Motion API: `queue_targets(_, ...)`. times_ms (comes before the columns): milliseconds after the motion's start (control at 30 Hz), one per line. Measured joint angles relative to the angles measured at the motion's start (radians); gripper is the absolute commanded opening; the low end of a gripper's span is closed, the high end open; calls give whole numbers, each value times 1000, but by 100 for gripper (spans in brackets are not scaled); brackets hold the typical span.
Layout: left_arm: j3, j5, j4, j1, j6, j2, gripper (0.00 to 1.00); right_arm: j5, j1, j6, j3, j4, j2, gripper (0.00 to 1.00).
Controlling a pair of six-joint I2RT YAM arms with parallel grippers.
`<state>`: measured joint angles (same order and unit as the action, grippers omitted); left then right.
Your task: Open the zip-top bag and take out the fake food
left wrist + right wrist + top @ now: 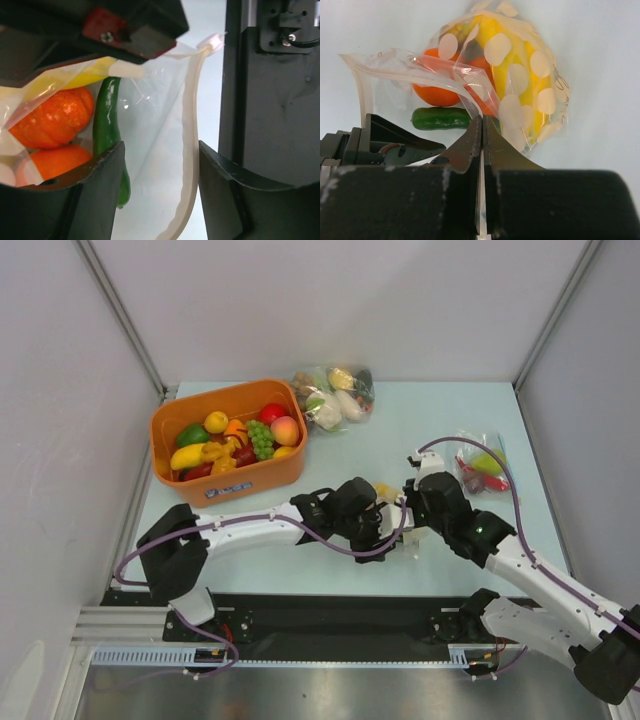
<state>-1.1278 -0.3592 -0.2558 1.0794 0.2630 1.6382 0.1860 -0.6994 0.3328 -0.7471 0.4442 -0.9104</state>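
Observation:
The zip-top bag (388, 491) lies mid-table between my two grippers. In the right wrist view the bag (520, 65) holds orange fruits (437, 95), a green pepper (440, 118) and yellow pieces, its film has pale round dots, and its mouth gapes at the left. My right gripper (482, 135) is shut on the bag's clear film at the mouth edge. My left gripper (160, 195) is open at the bag's mouth. The white zip rim (189, 140) runs between its jaws, close to the right finger. The orange fruits (52, 120) and the pepper (106, 125) lie just inside.
An orange basket (170, 420) full of loose fake food stands at the back left. A second filled bag (333, 395) lies at the back middle. A third bag (483, 465) lies at the right. Walls close in on both sides.

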Motion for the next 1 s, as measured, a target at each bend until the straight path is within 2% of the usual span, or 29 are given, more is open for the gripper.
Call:
queue_targets(267,-8,-56,39,-40,6,31,59,19,11,8,10,20,37,0)
queue_targets(433,1,-124,77,-85,-38,55,60,10,8,8,14,29,45,0)
queue_targets(667,15,-220,134,-105,-106,14,60,7,7,8,14,30,47,0)
queue_targets(867,16,-250,182,-110,-129,-35,60,7,7,8,14,31,53,0)
queue_targets(1000,34,-223,220,-119,-132,-40,56,7,7,8,14,36,64,0)
